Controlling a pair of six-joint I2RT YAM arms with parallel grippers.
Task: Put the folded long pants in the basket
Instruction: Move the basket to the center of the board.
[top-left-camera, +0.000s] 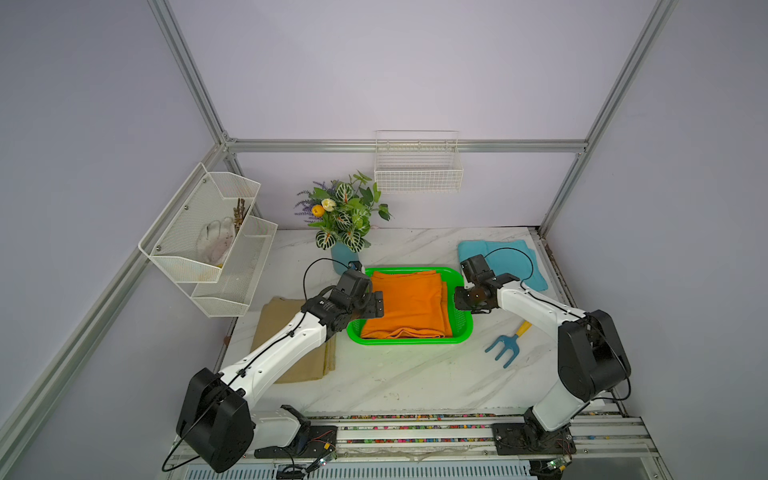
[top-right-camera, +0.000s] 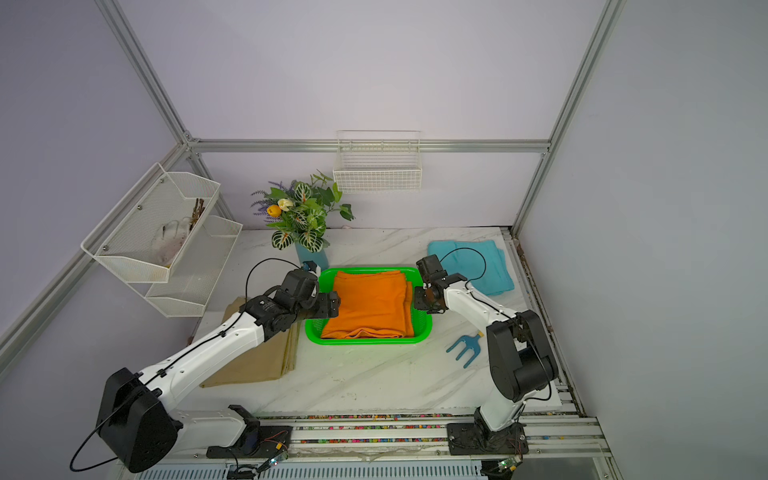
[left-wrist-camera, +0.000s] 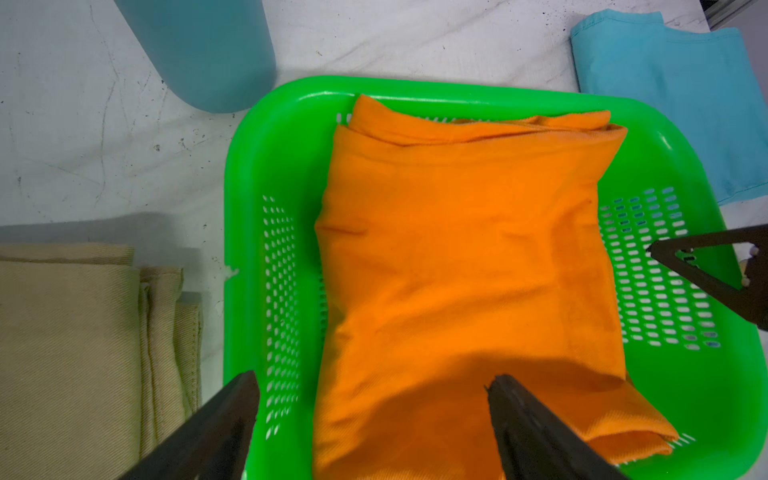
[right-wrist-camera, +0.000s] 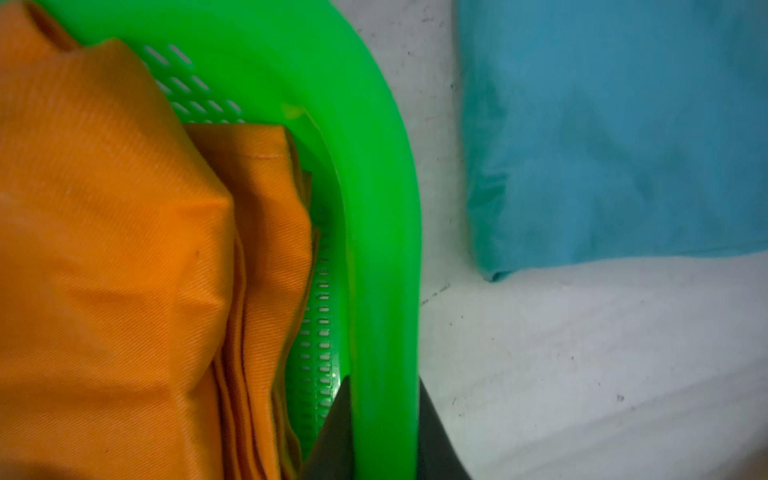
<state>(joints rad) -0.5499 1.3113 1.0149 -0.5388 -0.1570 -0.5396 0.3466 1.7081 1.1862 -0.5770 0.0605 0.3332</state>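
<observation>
Orange folded pants (top-left-camera: 409, 303): flat inside green basket (top-left-camera: 415, 341) mid-tabletop (top-left-camera: 395, 374), right gripper (right-wrist-camera: 384, 415) clamped on its right rim, probably steadying it, left gripper (left-wrist-camera: 372, 378) wide open, empty, above; tan pants (top-left-camera: 291, 345) at left edge and light blue pants (top-left-camera: 511, 266) at far right corner not yet loaded.

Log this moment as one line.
orange pants: in basket; tan pants, blue pants: on table; left claw: open over basket; right claw: shut on basket rim

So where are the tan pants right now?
In both top views the tan pants lie on the table left of the green basket, partly under the left arm.
</observation>
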